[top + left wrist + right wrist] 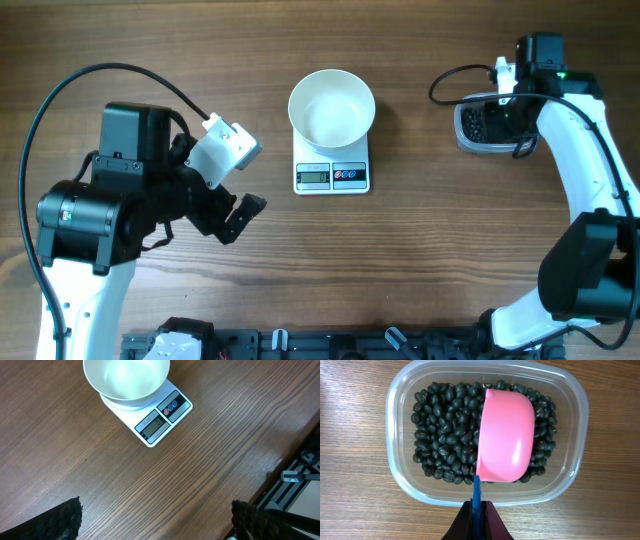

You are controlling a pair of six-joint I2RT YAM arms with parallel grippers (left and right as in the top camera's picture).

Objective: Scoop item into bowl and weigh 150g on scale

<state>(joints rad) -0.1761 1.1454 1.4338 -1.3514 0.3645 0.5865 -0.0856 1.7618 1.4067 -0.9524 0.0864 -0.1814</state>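
Over the tub [580, 420] of beans [440, 425], the right gripper [477, 505] clenched a pink scoop [505, 435]. The left gripper [152, 522] hung released. The bowl [331, 106] sat empty on the scale [332, 176]. A heaped, tilted scoop could spill beans across the worktop [450, 250].

Bright, even indoor light; detail was crisp in all three views.

Seen from overhead, the wooden table [420, 260] was evenly lit, with only soft, short shadows beside the scale [332, 176]. In the left wrist view the white bowl [126, 380] was nearly washed out inside, and the dark fingertips [60, 522] at the bottom corners looked soft. In the right wrist view the pink scoop [506, 435] carried a gentle sheen, the beans [445, 425] showed tiny highlights, and the clear tub [580, 420] had faint glare along its rim.
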